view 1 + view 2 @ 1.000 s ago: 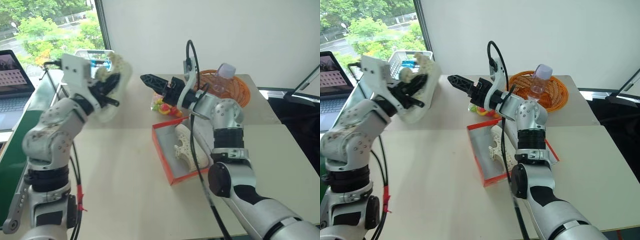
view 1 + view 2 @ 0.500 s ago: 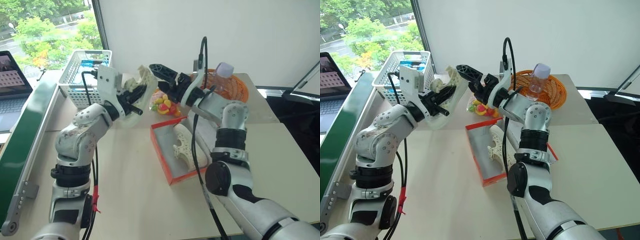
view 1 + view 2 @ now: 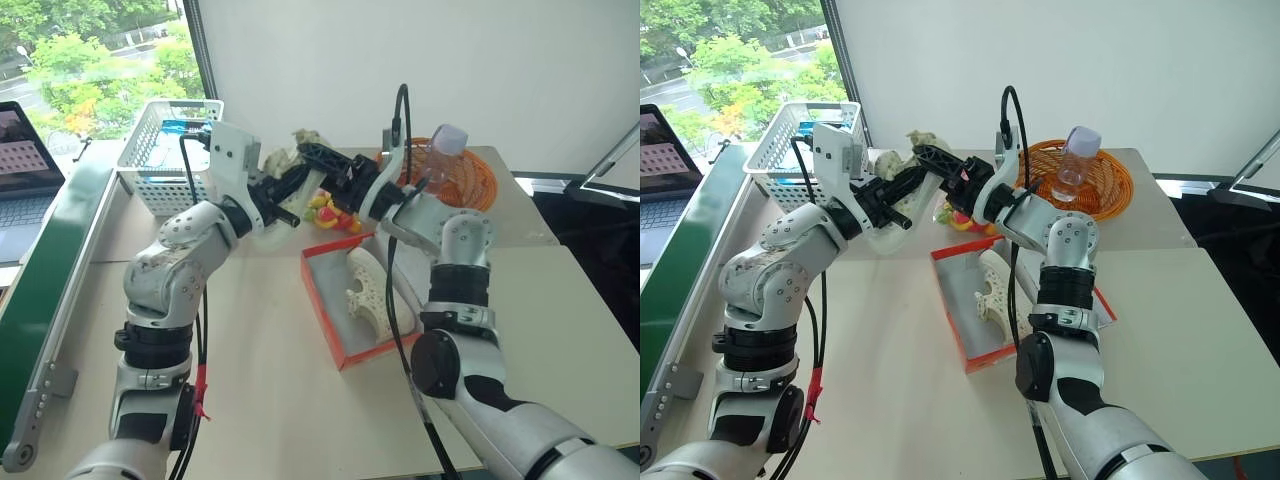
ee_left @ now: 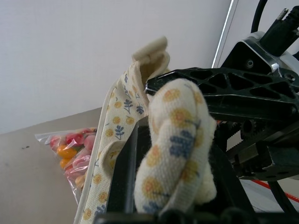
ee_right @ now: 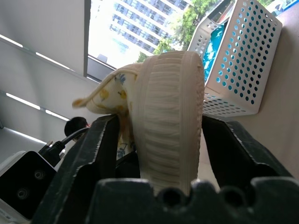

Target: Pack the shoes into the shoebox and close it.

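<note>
The shoebox point(image 3: 345, 310) lies open on the table point(image 3: 250, 380) nearest me, one shoe point(image 3: 372, 292) inside it. Beyond the box, above the candy bag point(image 3: 330, 212), my two hands have come together since a second ago. My left gripper point(image 3: 285, 195) is clamped tight on the second shoe point(image 3: 300, 142), carried in from the white basket's point(image 3: 160, 150) side. My right gripper point(image 3: 925, 160), wide apart before, has narrowed around its ribbed sole point(image 5: 170, 126).

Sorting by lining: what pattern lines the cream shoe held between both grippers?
Yellow-and-blue floral print on cream fabric lining, clearest in left wrist view.
</note>
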Controlling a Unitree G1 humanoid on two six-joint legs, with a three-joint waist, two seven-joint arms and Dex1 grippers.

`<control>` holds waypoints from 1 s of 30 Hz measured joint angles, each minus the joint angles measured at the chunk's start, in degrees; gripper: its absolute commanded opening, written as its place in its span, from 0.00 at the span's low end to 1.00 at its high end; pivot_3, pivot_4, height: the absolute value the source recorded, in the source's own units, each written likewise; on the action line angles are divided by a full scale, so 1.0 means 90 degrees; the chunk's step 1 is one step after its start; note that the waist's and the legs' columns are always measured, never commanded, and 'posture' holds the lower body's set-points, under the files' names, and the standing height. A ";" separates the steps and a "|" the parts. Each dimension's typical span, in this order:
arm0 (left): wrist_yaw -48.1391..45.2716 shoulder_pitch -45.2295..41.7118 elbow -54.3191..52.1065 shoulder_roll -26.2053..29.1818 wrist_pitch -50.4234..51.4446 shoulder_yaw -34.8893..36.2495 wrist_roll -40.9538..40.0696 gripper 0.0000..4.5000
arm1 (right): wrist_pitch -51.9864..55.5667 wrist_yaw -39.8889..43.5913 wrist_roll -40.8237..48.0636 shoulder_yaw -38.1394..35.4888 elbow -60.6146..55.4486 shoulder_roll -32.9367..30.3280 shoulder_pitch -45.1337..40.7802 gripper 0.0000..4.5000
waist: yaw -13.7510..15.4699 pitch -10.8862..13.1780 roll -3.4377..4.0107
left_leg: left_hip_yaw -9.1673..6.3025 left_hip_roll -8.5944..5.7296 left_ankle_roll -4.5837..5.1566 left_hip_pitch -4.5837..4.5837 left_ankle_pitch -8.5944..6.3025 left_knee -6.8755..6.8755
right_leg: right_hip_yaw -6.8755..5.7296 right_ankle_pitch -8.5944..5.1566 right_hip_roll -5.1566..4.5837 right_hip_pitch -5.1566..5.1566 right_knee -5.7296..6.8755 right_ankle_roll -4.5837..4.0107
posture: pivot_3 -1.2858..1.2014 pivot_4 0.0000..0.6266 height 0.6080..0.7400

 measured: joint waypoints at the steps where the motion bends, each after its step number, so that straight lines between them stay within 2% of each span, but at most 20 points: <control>1: 0.0001 0.0000 -0.0001 0.0008 0.0021 0.0019 -0.0029 0.05 | -0.0006 -0.0023 0.0044 0.0002 0.0005 0.0004 -0.0003 0.34 | 0.0002 0.0000 0.0000 | 0.0000 0.0000 0.0000 0.0000 0.0000 0.0000 | 0.0000 0.0000 0.0000 0.0000 0.0000 0.0000 | 0.52 0.24 1.00; 3: 0.0006 0.0000 -0.0012 0.0037 0.0054 0.0056 -0.0045 0.05 | -0.0053 -0.0049 0.0074 0.0033 0.0054 0.0007 -0.0050 0.24 | -0.0001 0.0000 0.0000 | -0.0001 0.0000 0.0000 0.0000 0.0000 0.0000 | 0.0000 0.0000 0.0000 0.0000 -0.0001 0.0000 | 0.52 0.24 1.00; 5: 0.0024 0.0000 -0.0028 0.0048 0.0137 0.0109 -0.0058 0.27 | -0.0136 -0.0055 0.0071 0.0078 0.0144 0.0016 -0.0078 0.21 | -0.0004 0.0000 0.0000 | -0.0001 0.0000 0.0000 0.0000 0.0000 0.0000 | 0.0000 0.0000 0.0001 0.0000 -0.0002 0.0000 | 0.52 0.24 1.00; 6: 0.0042 0.0008 -0.0029 0.0048 0.0200 0.0180 -0.0081 0.32 | -0.0246 -0.0058 0.0067 0.0086 0.0216 0.0036 -0.0085 0.20 | -0.0005 0.0000 0.0000 | -0.0002 0.0000 0.0000 -0.0001 0.0000 0.0000 | 0.0000 0.0000 0.0001 0.0000 -0.0002 0.0000 | 0.52 0.24 1.00; 7: 0.0013 0.0042 -0.0076 0.0050 0.0253 0.0253 -0.0195 0.43 | -0.0390 -0.0091 0.0026 0.0076 0.0280 0.0031 -0.0088 0.19 | -0.0002 0.0000 0.0001 | -0.0002 0.0000 0.0000 -0.0002 0.0000 0.0000 | -0.0001 0.0000 0.0001 0.0000 -0.0002 0.0001 | 0.52 0.24 1.00; 10: -0.0052 0.0177 -0.0319 0.0180 0.0442 0.0319 -0.0334 0.66 | -0.0816 -0.0111 -0.0019 0.0026 0.0378 -0.0080 -0.0105 0.16 | 0.0005 0.0003 0.0004 | -0.0006 -0.0001 0.0000 -0.0010 0.0000 0.0000 | -0.0004 0.0001 0.0000 -0.0001 -0.0009 0.0003 | 0.52 0.24 1.00; 13: -0.0142 0.0229 -0.0513 0.0395 0.0605 0.0374 -0.0486 0.93 | -0.0961 -0.0115 -0.0106 0.0059 0.0377 -0.0253 -0.0202 0.16 | 0.0007 0.0003 0.0005 | -0.0009 -0.0002 0.0000 -0.0012 0.0000 0.0000 | -0.0005 0.0001 0.0000 -0.0001 -0.0012 0.0004 | 0.52 0.24 1.00; 17: -0.0586 0.0314 -0.0797 0.1088 0.0889 0.0480 -0.0810 0.94 | -0.0783 0.0011 -0.0199 0.0435 0.0283 -0.0717 -0.0276 0.16 | -0.0011 0.0009 0.0015 | -0.0010 -0.0001 0.0000 -0.0015 0.0000 0.0000 | -0.0005 0.0001 0.0001 -0.0006 -0.0012 0.0003 | 0.52 0.24 1.00; 20: -0.0923 0.0448 -0.0839 0.1885 0.0990 0.0977 -0.0946 0.94 | -0.0101 0.0406 -0.0503 0.1161 0.0114 -0.1718 -0.0463 0.16 | -0.0019 0.0026 0.0041 | -0.0009 -0.0002 0.0001 -0.0018 0.0000 -0.0001 | -0.0004 0.0000 0.0001 -0.0013 -0.0012 0.0003 | 0.52 0.24 1.00; 23: -0.1117 0.0730 -0.0866 0.2175 0.0960 0.1159 -0.0951 0.94 | 0.0475 0.1479 -0.0646 0.1838 -0.0002 -0.2743 -0.0652 0.16 | 0.0008 0.0030 0.0048 | -0.0010 -0.0003 0.0003 -0.0018 -0.0002 -0.0005 | -0.0006 -0.0002 0.0000 -0.0006 -0.0024 0.0006 | 0.52 0.24 1.00; 24: -0.1169 0.0916 -0.0866 0.2191 0.0948 0.1148 -0.0939 0.94 | 0.0609 0.2105 -0.0691 0.2113 0.0028 -0.3098 -0.0749 0.16 | 0.0015 0.0030 0.0048 | -0.0009 -0.0004 0.0004 -0.0018 -0.0002 -0.0005 | -0.0005 -0.0002 0.0000 -0.0006 -0.0028 0.0006 | 0.52 0.24 1.00; 30: -0.1243 0.1247 -0.1013 0.1998 0.0803 0.0895 -0.0921 0.94 | 0.0622 0.4907 -0.1386 0.3479 0.0791 -0.4214 -0.1010 0.16 | 0.0037 0.0030 0.0048 | -0.0008 -0.0007 0.0005 -0.0018 -0.0003 0.0003 | -0.0003 -0.0001 -0.0001 -0.0002 -0.0027 0.0008 | 0.52 0.24 1.00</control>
